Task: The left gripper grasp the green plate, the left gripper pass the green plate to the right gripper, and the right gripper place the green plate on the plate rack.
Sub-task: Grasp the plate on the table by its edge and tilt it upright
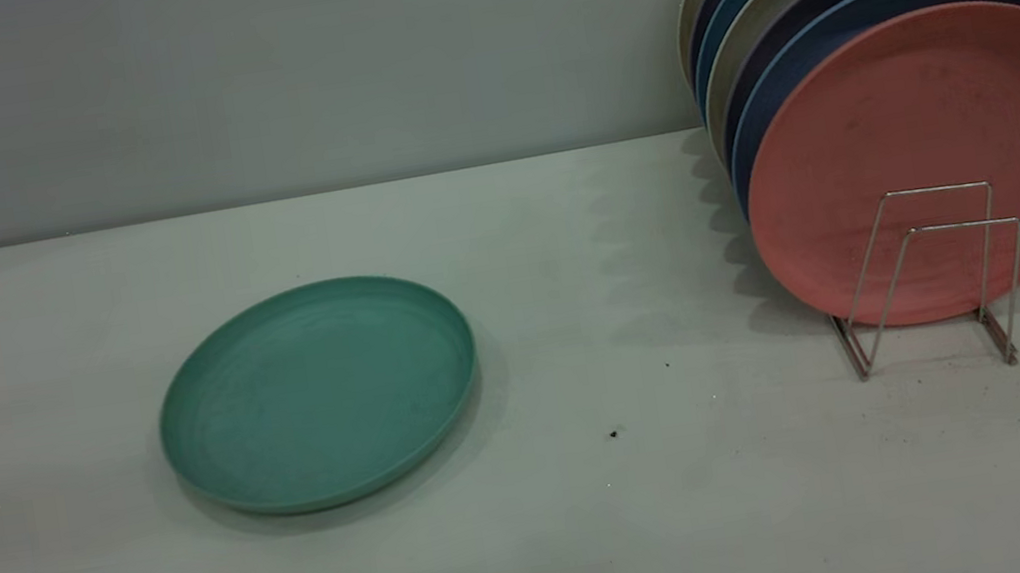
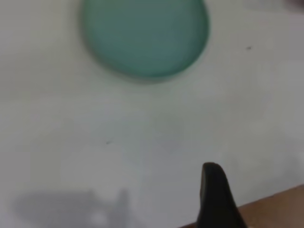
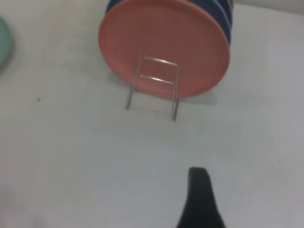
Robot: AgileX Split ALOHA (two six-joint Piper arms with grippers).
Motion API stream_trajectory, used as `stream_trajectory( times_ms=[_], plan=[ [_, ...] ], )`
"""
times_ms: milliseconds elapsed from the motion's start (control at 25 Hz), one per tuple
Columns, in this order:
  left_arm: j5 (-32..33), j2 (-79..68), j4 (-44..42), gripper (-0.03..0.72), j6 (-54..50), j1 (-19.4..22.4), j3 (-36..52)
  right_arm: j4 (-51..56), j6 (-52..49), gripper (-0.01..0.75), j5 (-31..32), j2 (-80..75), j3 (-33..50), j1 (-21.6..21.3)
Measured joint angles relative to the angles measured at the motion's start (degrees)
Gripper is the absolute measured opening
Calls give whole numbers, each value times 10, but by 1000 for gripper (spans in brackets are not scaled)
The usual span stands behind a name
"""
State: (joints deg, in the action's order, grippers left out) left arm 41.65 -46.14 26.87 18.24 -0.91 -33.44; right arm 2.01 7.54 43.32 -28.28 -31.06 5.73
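A: Status check. Where is the green plate [image 1: 319,394]?

B: Flat on the desk [image 1: 605,515], on the left side, rim up, untouched. Nothing is in contact with it in the exterior view, and neither arm shows there.

A: Left end effector [image 2: 216,199]?

B: Only one dark finger is visible in the left wrist view, over bare desk and well apart from the plate, which lies farther off. Whether it is spread or pressed together, I cannot tell.

A: Right end effector [image 3: 199,202]?

B: Same story. One dark finger in its wrist view, above the desk, facing the rack [image 1: 924,280] from a distance. Spread or pressed together: cannot tell.

A: Rack condition?

B: On the right of the desk, loaded with a row of upright plates. The pink plate [image 1: 930,153] is frontmost, blue plates [image 1: 797,41] and pale ones behind it. Two wire loops stand free in front of the pink plate; I judge that is the likely slot.

A: Progress?

B: No step done, by my reading. Grasp, handover and racking all remain. First up is the left approach to the plate rim.
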Motion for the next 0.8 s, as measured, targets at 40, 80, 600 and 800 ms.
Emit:
stream_trajectory(
  times_ms=[40,80,600,800],
  plan=[
    [-9,-34,22,470,20,0,-11,1,6,565,-5,-23,-6,0],
    [-15,-62,37,470,34,0,-21,1,12,565,-9,-40,-12,0],
    [-35,-379,280,470,248,96,-141,110,93,565,-73,-204,-29,0],
    [-26,-485,392,470,359,176,-145,140,110,565,-107,-248,-29,0]
  ],
)
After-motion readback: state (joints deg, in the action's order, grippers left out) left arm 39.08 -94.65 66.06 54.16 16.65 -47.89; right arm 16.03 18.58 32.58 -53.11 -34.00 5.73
